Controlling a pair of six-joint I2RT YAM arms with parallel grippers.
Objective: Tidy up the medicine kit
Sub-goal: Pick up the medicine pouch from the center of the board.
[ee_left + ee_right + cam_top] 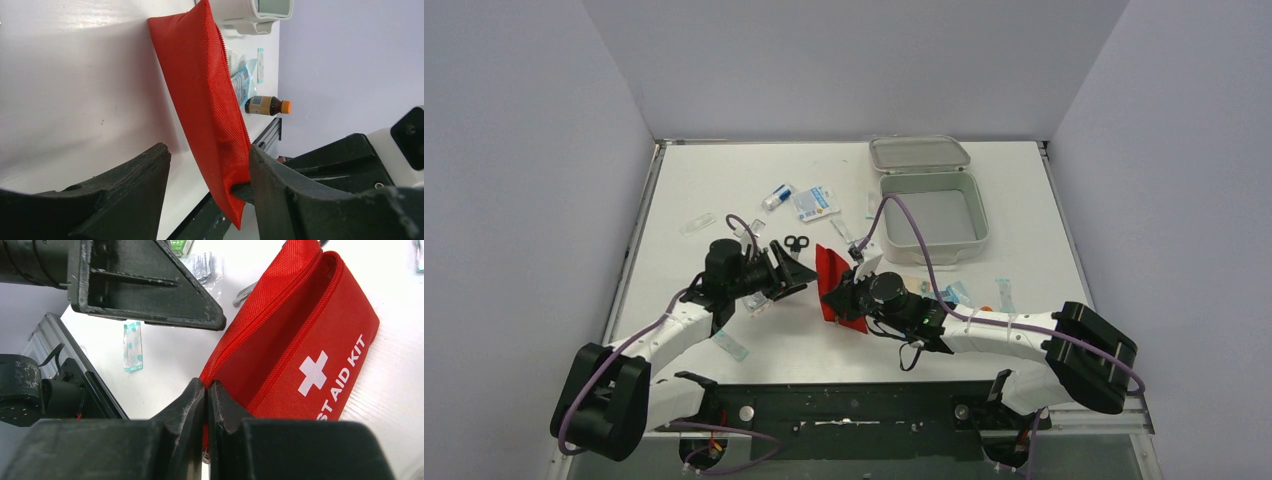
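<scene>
The right gripper [206, 390] pinches tight on the zipper edge of a red first-aid pouch [836, 275], which stands tilted on edge near the middle of the white table [714, 180]. The left gripper [802, 272] is partly open, its jaws just short of the pouch's edge. The medicine kit [931, 255], lid [919, 152] swung back, sits at the back, just right of centre. Scissors [796, 242] lie just beyond the pouch.

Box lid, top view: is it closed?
No, the lid lies flipped open on the table behind the box, leaving the inside in view.
</scene>
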